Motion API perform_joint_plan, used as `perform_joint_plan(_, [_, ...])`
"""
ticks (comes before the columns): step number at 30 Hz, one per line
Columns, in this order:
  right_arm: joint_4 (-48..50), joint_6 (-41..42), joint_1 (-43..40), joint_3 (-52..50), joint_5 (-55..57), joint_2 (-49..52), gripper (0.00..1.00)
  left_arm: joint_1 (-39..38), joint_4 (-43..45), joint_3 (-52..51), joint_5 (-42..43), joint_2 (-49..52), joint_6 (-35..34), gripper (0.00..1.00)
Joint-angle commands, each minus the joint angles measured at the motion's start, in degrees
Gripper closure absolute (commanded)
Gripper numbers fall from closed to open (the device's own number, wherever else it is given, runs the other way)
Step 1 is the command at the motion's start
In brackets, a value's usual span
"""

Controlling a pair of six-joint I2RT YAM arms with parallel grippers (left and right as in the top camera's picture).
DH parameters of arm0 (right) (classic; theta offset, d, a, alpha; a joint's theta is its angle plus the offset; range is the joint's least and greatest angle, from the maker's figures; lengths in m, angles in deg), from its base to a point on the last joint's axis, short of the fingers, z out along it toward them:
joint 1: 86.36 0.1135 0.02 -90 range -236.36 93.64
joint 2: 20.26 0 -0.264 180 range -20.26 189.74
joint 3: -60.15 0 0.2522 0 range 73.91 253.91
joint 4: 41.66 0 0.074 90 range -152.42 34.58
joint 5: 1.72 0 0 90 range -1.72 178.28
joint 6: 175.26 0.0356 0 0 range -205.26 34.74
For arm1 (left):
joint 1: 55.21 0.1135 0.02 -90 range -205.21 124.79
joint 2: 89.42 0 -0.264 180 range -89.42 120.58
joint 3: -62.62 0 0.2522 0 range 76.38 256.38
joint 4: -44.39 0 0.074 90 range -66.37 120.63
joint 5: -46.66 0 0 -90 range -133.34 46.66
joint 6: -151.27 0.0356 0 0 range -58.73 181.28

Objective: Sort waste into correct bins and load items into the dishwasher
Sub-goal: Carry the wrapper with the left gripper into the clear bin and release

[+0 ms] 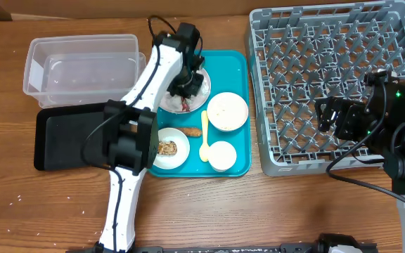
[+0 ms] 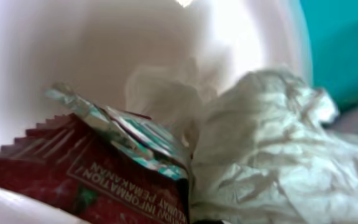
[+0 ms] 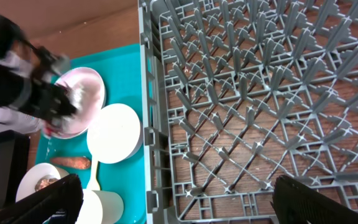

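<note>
My left gripper (image 1: 185,88) sits in the pink bowl (image 1: 204,76) at the teal tray's (image 1: 238,63) 11 o'clock, on the red wrapper (image 2: 92,180) and tissue (image 2: 272,149); it is shut. My right gripper (image 3: 176,183) hangs wide over the dish rack (image 1: 329,42), at the tray's 3 o'clock.

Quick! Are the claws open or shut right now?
Left claw: inside the pale pink round bowl, shut.
Right claw: open, holding nothing, above the grey plastic dish rack.
</note>
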Motion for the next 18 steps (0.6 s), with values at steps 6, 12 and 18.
perform_joint_plan(6, [0.3,-0.4,0.1,1.2,-0.5,-0.2,0.00,9.6,-20.4,39.3,3.6,-1.0,-7.1,0.96])
perform_joint_plan(12, [0.2,-0.4,0.1,1.2,-0.5,-0.2,0.00,20.4,-23.2,45.0,1.5,-1.6,-10.3,0.96])
perform_joint_plan(18, [-0.6,-0.4,0.1,1.2,-0.5,-0.2,0.00,29.1,-21.1,31.0,-2.6,-1.5,-14.4,0.96])
